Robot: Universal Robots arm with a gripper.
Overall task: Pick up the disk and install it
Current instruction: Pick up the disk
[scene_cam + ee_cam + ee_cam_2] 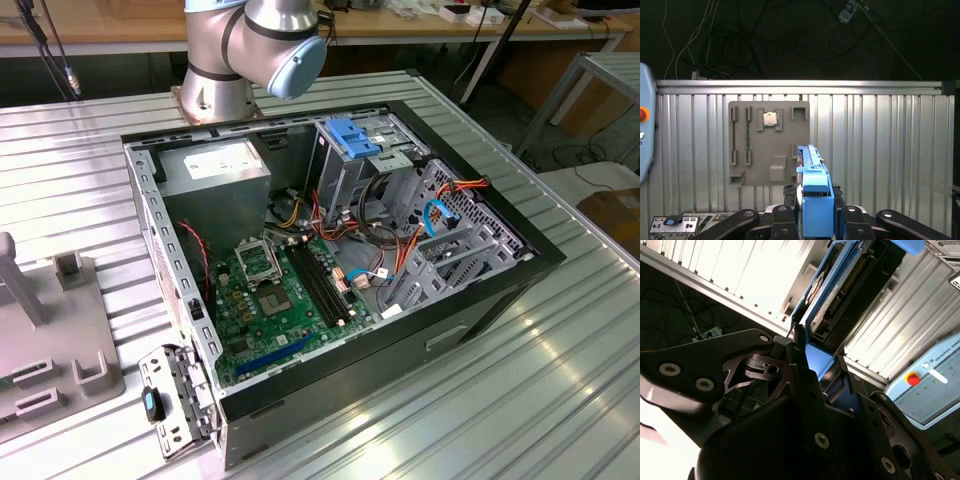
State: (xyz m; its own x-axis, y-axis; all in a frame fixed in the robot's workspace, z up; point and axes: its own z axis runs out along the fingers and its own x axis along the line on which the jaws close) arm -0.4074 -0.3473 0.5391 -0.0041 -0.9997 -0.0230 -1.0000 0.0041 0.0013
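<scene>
plainly, the end effector (814, 196) is clamping the disk (812, 165) edge-on between its fingers, out over the ribbed desk (890, 150) near a grey tray (755, 155). a square, centred grip is looking essential. in the exterior view the computer case (480, 300) is lying open, its drive cage (340, 180) crowded by cables (433, 215), leaving tight room at the metal edges.

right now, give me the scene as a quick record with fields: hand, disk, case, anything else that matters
hand: closed on the disk, above the ribbed metal table
disk: edge-on in the first wrist view, blue side rail showing; not yet in the case
computer case: open on the table, motherboard exposed
drive cage: blue handle on top, inside the case
grey fixture plate: flat on the table
</scene>
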